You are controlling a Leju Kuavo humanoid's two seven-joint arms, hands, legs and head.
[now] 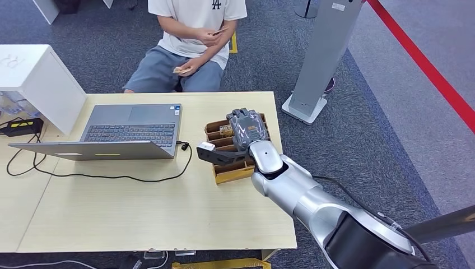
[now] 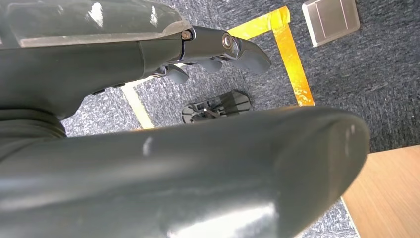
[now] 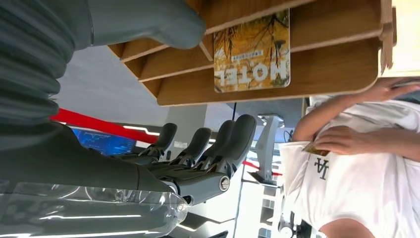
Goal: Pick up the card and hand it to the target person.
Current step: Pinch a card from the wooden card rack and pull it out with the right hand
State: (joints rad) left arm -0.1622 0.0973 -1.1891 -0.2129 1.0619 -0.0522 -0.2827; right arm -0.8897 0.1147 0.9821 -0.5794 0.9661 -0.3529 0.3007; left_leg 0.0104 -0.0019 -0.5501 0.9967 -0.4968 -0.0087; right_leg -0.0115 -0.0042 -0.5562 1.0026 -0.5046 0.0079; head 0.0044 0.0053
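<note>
Risk first, as a judgement: could knock the wooden card rack (image 1: 232, 171) along the table (image 1: 140, 207), since the rack sits near the right edge and the right hand (image 1: 246, 128) hovers right over its slots; a push instead of a clean pinch might shove it off or tip it. Could also pinch a slot wall along with the card (image 3: 251, 52), the card standing between wooden dividers. Might snag the black cable (image 1: 112, 177) trailing from the laptop (image 1: 131, 131) just left of the rack. Could miss the handover too, with the seated person (image 1: 193, 42) at the far side already holding cards in both hands.

Right hand: fingers (image 3: 233, 144) apart, holding nothing, poised above the rack, thumb beside the dividers. Left hand (image 2: 218, 49): hanging over the carpet, fingers loosely spread, nothing in it.

Writing, large to small: "HOTEL" in white on the yellow card, with smaller unreadable print above; a white-and-dark logo on the person's shirt; blue sticker on the laptop, illegible.
</note>
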